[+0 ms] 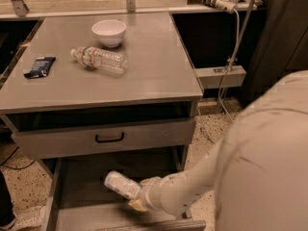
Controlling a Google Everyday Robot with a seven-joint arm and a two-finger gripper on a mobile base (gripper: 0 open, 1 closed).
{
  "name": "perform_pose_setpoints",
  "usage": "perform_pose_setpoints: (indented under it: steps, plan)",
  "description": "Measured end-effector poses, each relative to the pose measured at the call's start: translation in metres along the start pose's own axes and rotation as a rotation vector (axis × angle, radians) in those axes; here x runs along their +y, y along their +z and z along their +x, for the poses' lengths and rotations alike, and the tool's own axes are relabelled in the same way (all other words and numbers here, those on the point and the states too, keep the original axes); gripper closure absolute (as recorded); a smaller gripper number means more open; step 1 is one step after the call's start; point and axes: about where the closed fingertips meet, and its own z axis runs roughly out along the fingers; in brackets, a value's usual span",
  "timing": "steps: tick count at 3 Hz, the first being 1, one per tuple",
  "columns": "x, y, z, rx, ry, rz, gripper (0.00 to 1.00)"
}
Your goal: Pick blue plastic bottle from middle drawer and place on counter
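The blue plastic bottle (121,185), pale with a whitish label, lies tilted just above the floor of the open middle drawer (79,191), at the bottom of the cabinet. My gripper (136,200) reaches into the drawer from the right and is shut on the bottle's right end. The white arm (187,189) runs back to my body at the lower right. The grey counter (149,76) is the cabinet's top, above the drawer.
On the counter lie a clear water bottle with a red-and-white label (99,60), a white bowl (109,32) and a dark packet (40,66). A grey drawer front with a black handle (109,138) overhangs the open drawer. Cables and a power strip (211,0) are at the right.
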Motion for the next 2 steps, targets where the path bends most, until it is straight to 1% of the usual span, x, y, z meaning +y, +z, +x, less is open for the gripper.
perform_pose_setpoints:
  steps: [1,2]
  plan:
    - [0.0069,-0.0384,0.0448,0.048,0.093,0.056,1.0]
    - [0.0068,-0.0385,0.0448,0.048,0.093,0.056,1.0]
